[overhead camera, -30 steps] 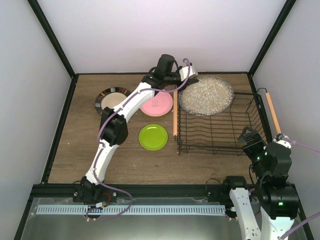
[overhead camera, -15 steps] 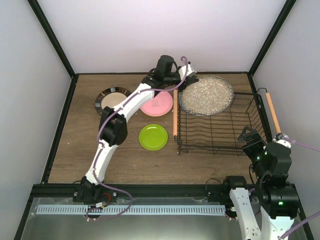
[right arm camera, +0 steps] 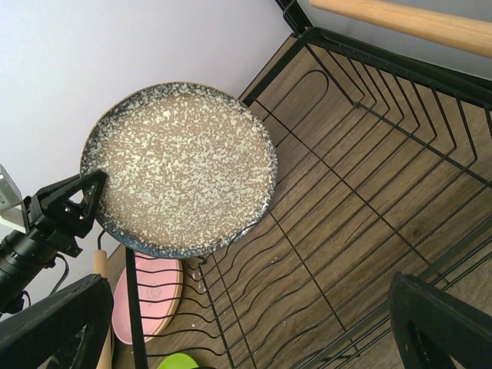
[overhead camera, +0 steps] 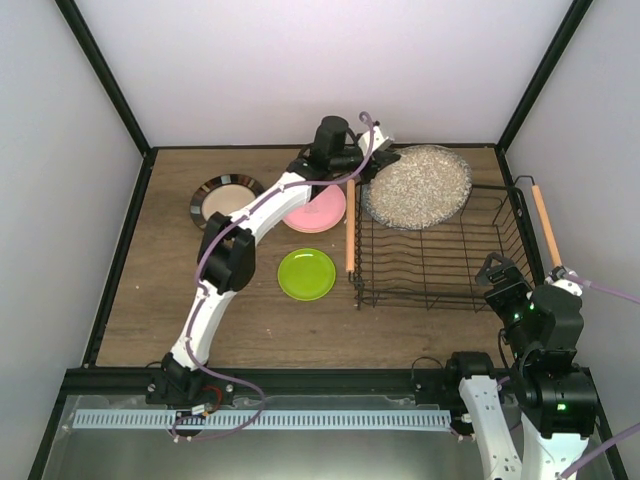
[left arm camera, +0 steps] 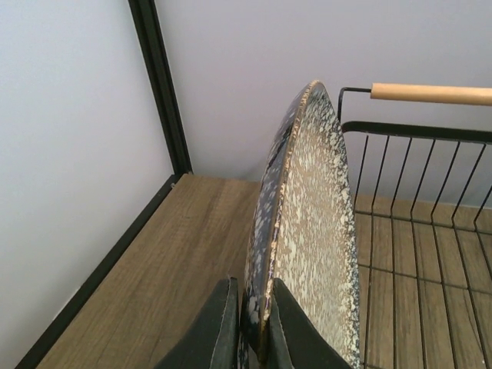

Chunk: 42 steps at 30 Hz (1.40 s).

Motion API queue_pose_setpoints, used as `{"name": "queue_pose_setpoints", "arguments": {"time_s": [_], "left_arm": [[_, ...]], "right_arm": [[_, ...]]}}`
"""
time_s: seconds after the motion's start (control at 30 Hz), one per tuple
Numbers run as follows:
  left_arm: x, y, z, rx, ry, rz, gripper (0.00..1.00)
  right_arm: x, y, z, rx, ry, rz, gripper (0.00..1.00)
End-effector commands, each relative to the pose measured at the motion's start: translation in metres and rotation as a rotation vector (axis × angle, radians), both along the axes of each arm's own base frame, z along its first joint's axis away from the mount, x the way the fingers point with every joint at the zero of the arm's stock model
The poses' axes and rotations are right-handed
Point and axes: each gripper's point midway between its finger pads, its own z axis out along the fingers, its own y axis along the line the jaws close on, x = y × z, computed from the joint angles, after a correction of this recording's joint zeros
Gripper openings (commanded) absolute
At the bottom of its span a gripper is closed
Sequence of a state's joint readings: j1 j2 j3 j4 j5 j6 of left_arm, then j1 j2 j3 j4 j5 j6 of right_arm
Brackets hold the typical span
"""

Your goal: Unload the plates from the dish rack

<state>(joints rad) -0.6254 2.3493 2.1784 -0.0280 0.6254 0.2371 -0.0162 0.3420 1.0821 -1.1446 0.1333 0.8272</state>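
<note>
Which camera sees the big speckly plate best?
The right wrist camera: it faces the speckled plate, showing almost its whole round front. The top camera sees it slanted, over the dish rack. The left wrist camera sees only its edge, pinched by the left gripper.

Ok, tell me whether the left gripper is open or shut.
Shut: the left gripper pinches the rim of the speckled plate between its two fingers.

Top camera looks down on the table (overhead camera: 160,290); left wrist sees the plate (left arm camera: 315,231) edge-on, close — right wrist faces it across the rack (right arm camera: 400,18) — shared by all.
</note>
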Motion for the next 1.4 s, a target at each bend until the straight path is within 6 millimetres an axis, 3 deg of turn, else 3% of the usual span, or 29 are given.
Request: {"name": "queue_pose_setpoints", "arguments": {"time_s": [0.0, 0.23, 0.43, 0.57, 0.67, 0.77, 0.87, 1.0, 1.07, 1.2, 1.37], "left_arm": [[-0.049, 0.01, 0.167, -0.313, -0.242, -0.062, 0.04], [-0.073, 0.032, 0.229, -0.423, -0.301, -0.06, 0.04], [-0.096, 0.051, 0.266, -0.47, -0.336, -0.08, 0.04], [-0.095, 0.073, 0.292, -0.52, -0.344, -0.035, 0.04], [-0.084, 0.106, 0.316, -0.567, -0.336, 0.03, 0.04], [-0.069, 0.154, 0.339, -0.609, -0.315, 0.109, 0.04], [-0.052, 0.218, 0.354, -0.636, -0.268, 0.199, 0.04], [-0.042, 0.308, 0.358, -0.686, -0.172, 0.325, 0.04], [-0.047, 0.357, 0.357, -0.711, -0.131, 0.394, 0.04], [-0.053, 0.442, 0.318, -0.763, 0.039, 0.537, 0.04], [-0.089, 0.514, 0.255, -0.832, 0.25, 0.704, 0.04]], "right_arm": [[-0.005, 0.001, 0.003, -0.006, -0.01, 0.012, 1.0], [-0.005, 0.002, 0.003, -0.009, -0.012, 0.016, 1.0], [0.003, 0.006, 0.001, -0.005, -0.013, 0.042, 1.0], [0.007, 0.008, 0.0, 0.002, -0.018, 0.051, 1.0], [0.01, 0.008, -0.001, 0.006, -0.019, 0.052, 1.0], [0.013, 0.009, -0.003, 0.007, -0.021, 0.053, 1.0], [0.017, 0.01, -0.005, 0.014, -0.024, 0.058, 1.0], [0.026, 0.013, -0.012, 0.032, -0.025, 0.074, 1.0], [0.032, 0.016, -0.015, 0.039, -0.027, 0.084, 1.0], [0.047, 0.02, -0.025, 0.054, -0.022, 0.11, 1.0], [0.068, 0.027, -0.032, 0.063, -0.02, 0.15, 1.0]]}}
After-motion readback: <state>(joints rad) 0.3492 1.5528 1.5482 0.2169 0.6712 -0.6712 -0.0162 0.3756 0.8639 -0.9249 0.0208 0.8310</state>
